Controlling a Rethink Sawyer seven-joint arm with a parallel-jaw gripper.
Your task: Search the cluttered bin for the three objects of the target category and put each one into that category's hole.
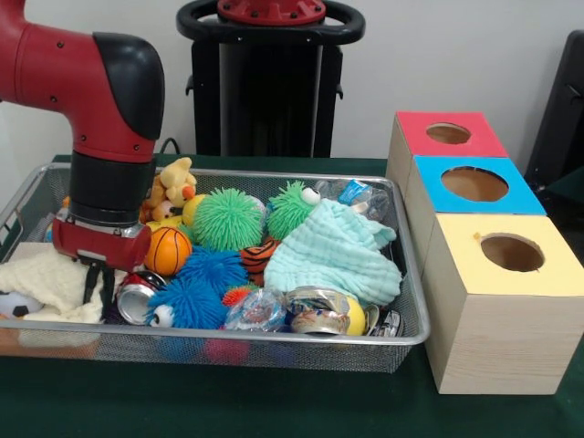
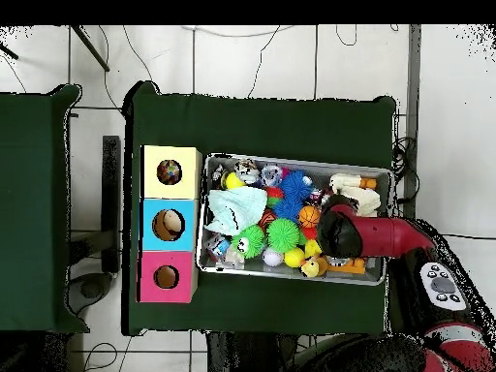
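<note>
Red arm (image 1: 82,82) is down in the wire bin (image 1: 415,333), over its end furthest from the boxes; the pincer (image 1: 96,278) hangs w/ dark fingers (image 1: 91,278) down in the white cloth, beside a crushed can (image 1: 137,297). Can't tell if the fingers are apart or together.

Step in hand, prob.: search/pick phase. Target category isn't shown. Overhead view shows something already inside the yellow box (image 2: 171,171), so maybe one item is done; blue box (image 1: 474,184) and pink box (image 1: 448,134) holes look empty.

If the can is the target: it lies on its side near the bin's front rim, beside the blue spiky ball (image 1: 196,297) and white cloth (image 1: 50,283), below the mini basketball (image 1: 168,251). Long axis roughly level, slanting w/ the silver end toward the front rim; exact heading unclear.

Next move calls for: lift the white cloth clear of can and ball, then carry the bin's full length to the boxes at the counter's other side.
</note>
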